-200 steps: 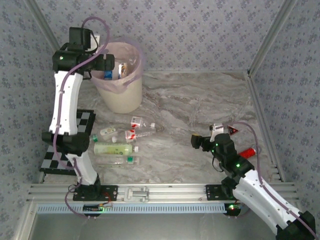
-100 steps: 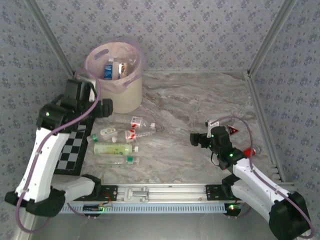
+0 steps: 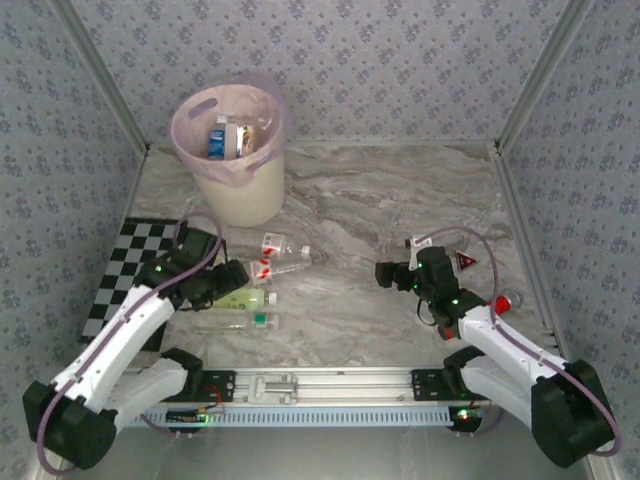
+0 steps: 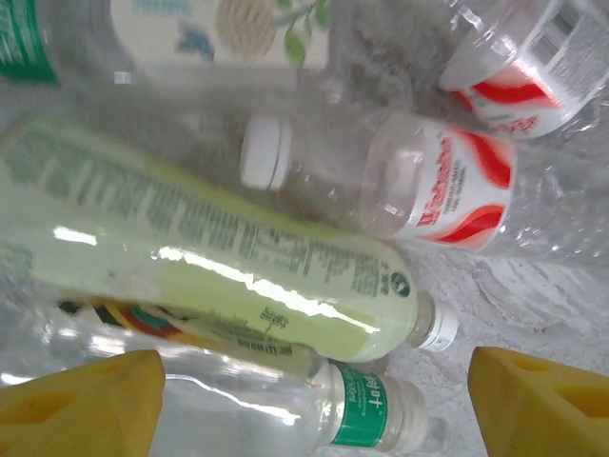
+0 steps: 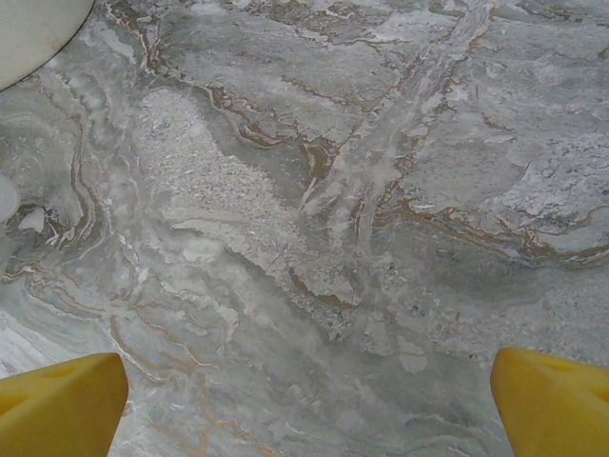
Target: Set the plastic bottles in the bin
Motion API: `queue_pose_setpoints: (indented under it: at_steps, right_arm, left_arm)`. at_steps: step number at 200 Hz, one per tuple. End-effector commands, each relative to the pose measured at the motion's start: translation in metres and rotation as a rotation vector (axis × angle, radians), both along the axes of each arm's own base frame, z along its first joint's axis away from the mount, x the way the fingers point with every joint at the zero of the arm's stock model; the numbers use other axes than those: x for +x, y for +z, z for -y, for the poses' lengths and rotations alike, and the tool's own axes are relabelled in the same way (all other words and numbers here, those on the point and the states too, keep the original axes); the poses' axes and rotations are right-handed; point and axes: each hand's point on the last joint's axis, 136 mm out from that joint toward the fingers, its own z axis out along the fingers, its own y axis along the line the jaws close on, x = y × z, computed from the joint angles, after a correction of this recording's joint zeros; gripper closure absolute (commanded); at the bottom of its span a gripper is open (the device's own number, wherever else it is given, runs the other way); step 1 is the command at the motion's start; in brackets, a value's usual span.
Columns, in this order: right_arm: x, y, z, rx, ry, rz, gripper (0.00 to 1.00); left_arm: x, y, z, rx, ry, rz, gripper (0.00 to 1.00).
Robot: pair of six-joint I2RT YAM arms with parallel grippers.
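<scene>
I brought my left gripper (image 4: 309, 407) down from the bin (image 3: 243, 196) — now it's over the bottles (image 4: 219, 276). My right arm (image 3: 500, 336) moved a little.

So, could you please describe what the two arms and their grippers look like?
The left arm and right arm have smooth white shells, black joint housings, and a looping lilac cable each. The left gripper and right gripper have blocky yellow fingertips.

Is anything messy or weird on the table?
Yes. Several bottles lie tipped on their sides in a jumble on the table, instead of standing up. Some more are inside the bin. Nothing looks spilled or broken.
</scene>
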Motion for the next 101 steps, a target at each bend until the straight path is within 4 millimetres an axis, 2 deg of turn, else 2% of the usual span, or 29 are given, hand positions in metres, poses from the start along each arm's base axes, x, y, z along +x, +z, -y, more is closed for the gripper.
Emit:
queue_pose_setpoints:
  at_steps: [1, 42, 73, 101]
  right_arm:
    - [0.008, 0.007, 0.000, 0.008, -0.015, 0.020, 0.00]
    - [0.014, 0.003, -0.005, 0.005, 0.000, 0.001, 0.00]
    - [0.017, 0.004, -0.008, -0.007, 0.016, 0.001, 0.00]
    - [0.018, 0.003, -0.007, -0.015, 0.015, -0.005, 0.00]
  left_arm:
    - [-0.007, 0.005, -0.013, -0.066, 0.255, 0.026, 0.14]
    - [-0.036, -0.017, -0.046, -0.037, 0.534, 0.018, 0.11]
    - [-0.048, -0.045, -0.033, -0.069, 0.560, -0.107, 0.07]
    - [-0.056, -0.052, -0.031, -0.036, 0.573, -0.144, 0.06]
